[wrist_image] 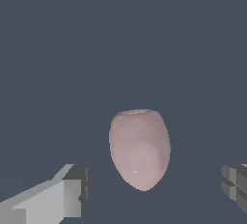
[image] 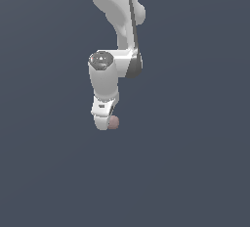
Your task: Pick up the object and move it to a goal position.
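- Franka arm hangs down from the top of the exterior view; end effector (image: 108, 122) pointed at the plain dark grey table (image: 195, 172).
- End effector fingers apart — wrist view shows one finger (wrist_image: 72, 191) on each side of the frame with a clear gap to the object on both sides, nothing clamped.
- Object (wrist_image: 140, 148) — dull pinkish-brown egg-like lump, smooth, narrower than the finger opening. Sits between the fingers, not touching either one.
- Exterior view: object (image: 114, 122) peeks out just at the exterior view's right of the fingertip, mostly hidden by the white end effector body.
- Judged step: lined up for the grasp, closing not yet done.
- Risk: rounded, smooth surface — pads closing off-centre or too near the narrow end could squeeze it out or roll it away.
- Risk: object looks nearer one finger than the other in the wrist view; first contact on one side may shove it before the other pad arrives.
- Cannot tell how low the fingertips are relative to the table; too shallow means a pinch above the widest part and a slip on lift.
- Room: no table edge, no other items, no goal marker visible in either view — open surface all round.
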Available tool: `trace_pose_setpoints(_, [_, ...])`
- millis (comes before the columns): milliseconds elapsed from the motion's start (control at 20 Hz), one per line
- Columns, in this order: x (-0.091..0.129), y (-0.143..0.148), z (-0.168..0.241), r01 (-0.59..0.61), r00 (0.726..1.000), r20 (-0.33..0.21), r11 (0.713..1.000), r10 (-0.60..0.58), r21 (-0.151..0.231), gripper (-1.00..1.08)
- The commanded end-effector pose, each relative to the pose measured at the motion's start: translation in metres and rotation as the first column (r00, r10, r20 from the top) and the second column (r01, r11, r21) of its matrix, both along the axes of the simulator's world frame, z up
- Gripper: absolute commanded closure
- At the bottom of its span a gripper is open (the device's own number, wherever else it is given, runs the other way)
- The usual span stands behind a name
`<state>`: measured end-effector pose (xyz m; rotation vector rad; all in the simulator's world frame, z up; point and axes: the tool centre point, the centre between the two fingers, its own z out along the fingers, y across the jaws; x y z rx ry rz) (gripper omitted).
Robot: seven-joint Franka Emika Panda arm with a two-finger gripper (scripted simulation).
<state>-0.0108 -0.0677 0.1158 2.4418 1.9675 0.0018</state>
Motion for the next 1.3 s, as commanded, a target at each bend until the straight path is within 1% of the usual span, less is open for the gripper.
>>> trace_pose_setpoints(0, [-0.001,-0.002,-0.002,-0.041,0.999,-0.002,0.999,0.041,0.001,-0.92])
trace_pose_setpoints(350, [-0.003,-0.006,-0.006,-0.105,0.994,-0.004,0.994,0.106,0.003,-0.92])
trace_pose_setpoints(750, [-0.003,-0.007,-0.010,-0.111,0.994,-0.005,0.994,0.111,0.004,-0.92])
trace_pose_setpoints(1250, [-0.004,-0.006,-0.053,-0.115,0.993,-0.005,0.993,0.115,0.004,-0.92])
